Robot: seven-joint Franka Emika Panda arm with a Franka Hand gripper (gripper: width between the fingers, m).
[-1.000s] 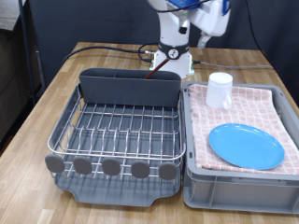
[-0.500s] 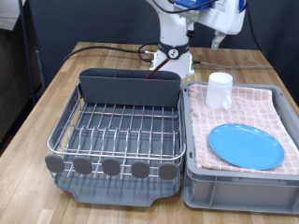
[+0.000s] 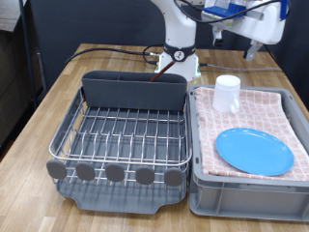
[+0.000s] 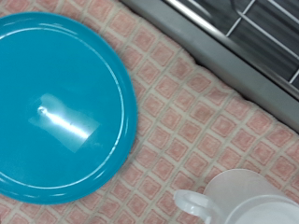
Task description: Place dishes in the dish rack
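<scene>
The bright-blue plate [image 3: 253, 151] lies flat on the pink checked cloth in the grey tub [image 3: 241, 190]. The white cup [image 3: 227, 93] stands behind it in the same tub. The dish rack [image 3: 121, 135] sits at the exterior view's left, its wire grid bare. My gripper [image 3: 247, 46] hangs high above the tub's back edge, blurred, with nothing seen between its fingers. The wrist view shows the plate [image 4: 56, 103], the cup [image 4: 248, 198] and a corner of the rack [image 4: 252, 28], but no fingers. I cannot pick out the wooden spoon with certainty.
The robot's white base [image 3: 180, 60] stands behind the rack with black cables running over the wooden table [image 3: 39, 126]. A small reddish part [image 3: 159, 66] shows above the rack's back compartment. The tub sits tight against the rack's side.
My gripper has swung toward the exterior view's right, from above the rack's back corner to above the tub's far edge. Plate and cup have not moved.
</scene>
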